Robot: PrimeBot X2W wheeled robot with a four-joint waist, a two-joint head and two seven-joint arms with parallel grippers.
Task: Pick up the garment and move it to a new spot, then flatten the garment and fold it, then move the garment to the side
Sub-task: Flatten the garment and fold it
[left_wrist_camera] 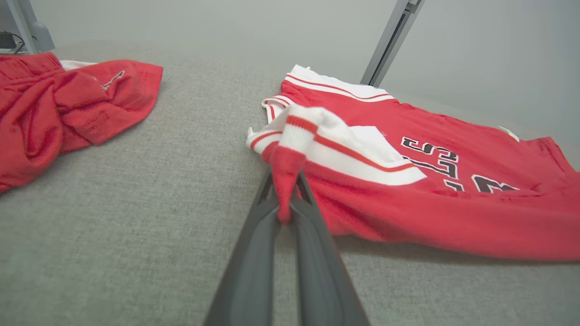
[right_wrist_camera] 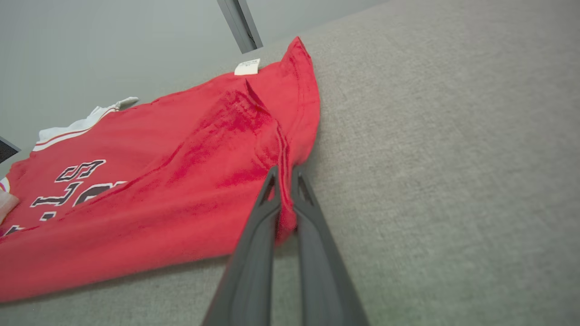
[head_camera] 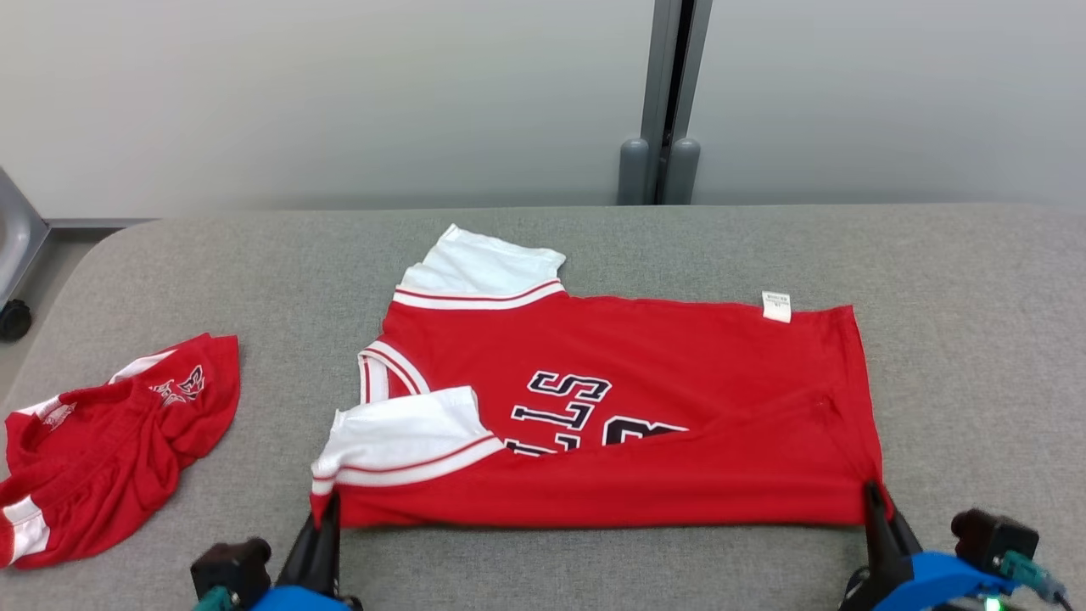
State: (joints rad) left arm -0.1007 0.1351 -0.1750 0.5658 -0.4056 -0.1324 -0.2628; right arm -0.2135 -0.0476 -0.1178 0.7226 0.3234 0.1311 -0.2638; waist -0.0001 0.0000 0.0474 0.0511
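Two corners of the red jersey (head_camera: 679, 407) are pinched at once as it lies spread across the middle of the grey padded table (head_camera: 594, 568), lettering up, collar end toward nine o'clock. The left gripper (head_camera: 327, 507), at seven o'clock in the head view, is pressed together on the red corner under a white sleeve (head_camera: 407, 441). The right gripper (head_camera: 872, 496), at five o'clock, is clamped on the hem corner. Taking both ends of the near long edge looks like a short tug toward six o'clock to straighten the jersey, with both grippers about to let go (the near strip already appears doubled over part of the lettering). A white label (head_camera: 775, 306) marks the far edge at one o'clock. A second red garment (head_camera: 110, 441), crumpled, sits well apart at nine o'clock. The table's woven covering is flat and uncluttered around the jersey. Behind it stands a pale grey wall (head_camera: 339, 85), with a dark upright post (head_camera: 674, 85) at twelve o'clock and a caster (head_camera: 13, 320) at the far nine o'clock edge.
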